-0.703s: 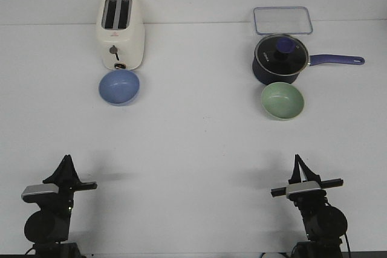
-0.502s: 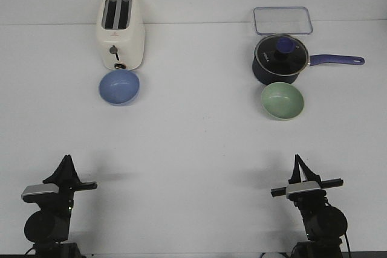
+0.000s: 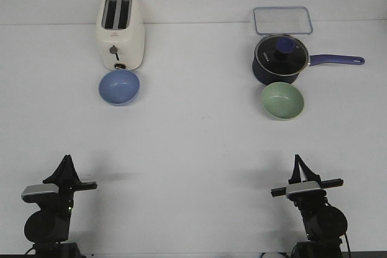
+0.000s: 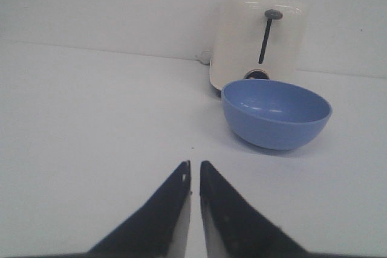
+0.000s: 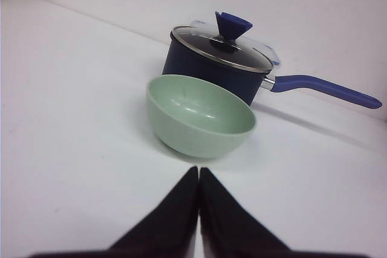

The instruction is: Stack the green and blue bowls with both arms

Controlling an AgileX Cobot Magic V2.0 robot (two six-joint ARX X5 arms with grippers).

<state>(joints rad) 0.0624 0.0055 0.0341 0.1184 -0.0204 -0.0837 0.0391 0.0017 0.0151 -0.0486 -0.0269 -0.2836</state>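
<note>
The blue bowl point(image 3: 119, 86) sits upright on the white table, just in front of the toaster; the left wrist view shows the blue bowl point(image 4: 276, 113) well ahead of my fingers. The green bowl point(image 3: 282, 100) stands upright just in front of the saucepan, and the green bowl point(image 5: 200, 115) lies close ahead of my right fingertips. My left gripper point(image 3: 65, 161) point(image 4: 194, 164) rests near the front left edge, shut with a thin slit and nothing in it. My right gripper point(image 3: 297, 159) point(image 5: 199, 170) rests near the front right edge, shut and empty.
A cream toaster point(image 3: 120, 31) stands at the back left. A dark navy saucepan point(image 3: 281, 60) with a glass lid and a blue handle pointing right sits at the back right, with a clear rectangular container point(image 3: 282, 20) behind it.
</note>
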